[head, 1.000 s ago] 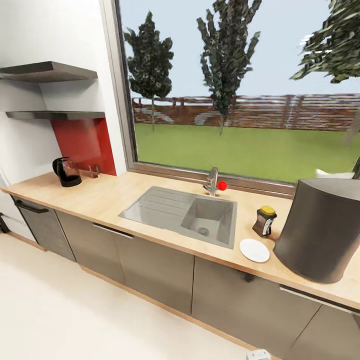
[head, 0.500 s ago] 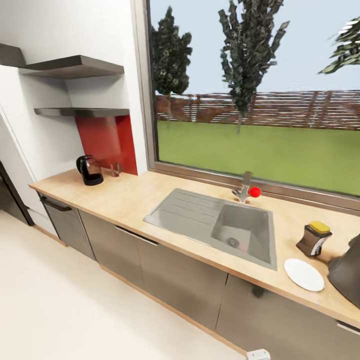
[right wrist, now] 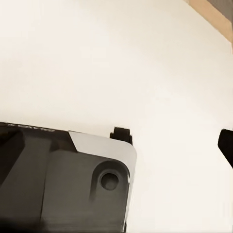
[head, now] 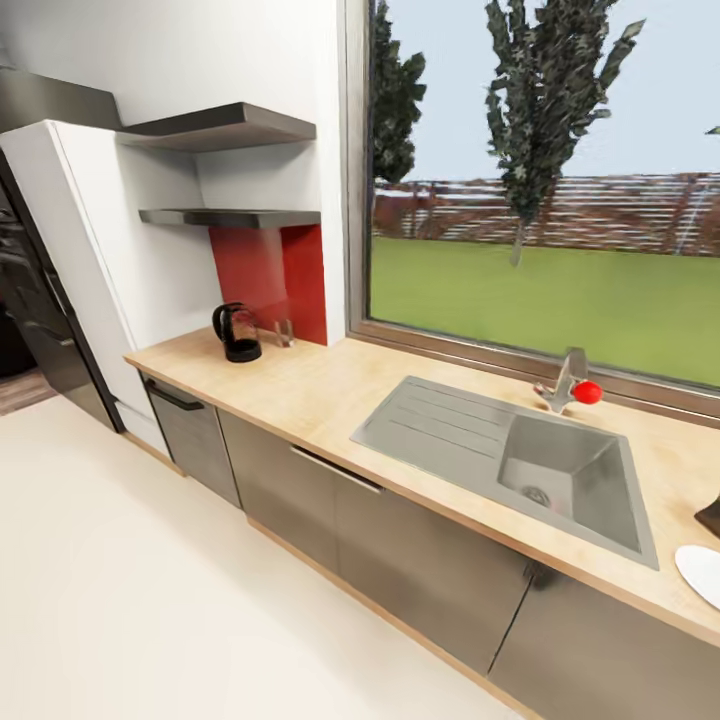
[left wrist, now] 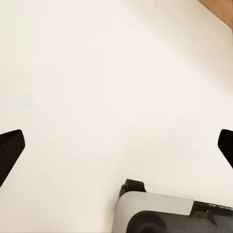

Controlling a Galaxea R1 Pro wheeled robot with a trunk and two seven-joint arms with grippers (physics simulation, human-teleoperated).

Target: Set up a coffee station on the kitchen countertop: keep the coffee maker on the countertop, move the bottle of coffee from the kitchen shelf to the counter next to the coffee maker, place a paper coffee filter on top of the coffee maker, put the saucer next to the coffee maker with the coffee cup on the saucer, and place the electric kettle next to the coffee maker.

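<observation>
In the head view, the electric kettle [head: 238, 333] is being shown at the far left end of the kitchen countertop [head: 330, 395], below the shelves, well apart from the saucer [head: 702, 574] at the right edge. Since a second ago the view has been swung leftward, and the coffee maker has been lost. In the left wrist view, the left gripper [left wrist: 116, 145] is being held spread over pale floor. In the right wrist view, the right gripper is open.

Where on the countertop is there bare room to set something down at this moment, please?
The widest free patch of the kitchen countertop lies between the electric kettle and the sink's draining board. A narrow front strip runs along the sink. It is tighter at the red-backed corner, where a small glass stands beside the kettle, and at the far right by the saucer.
</observation>
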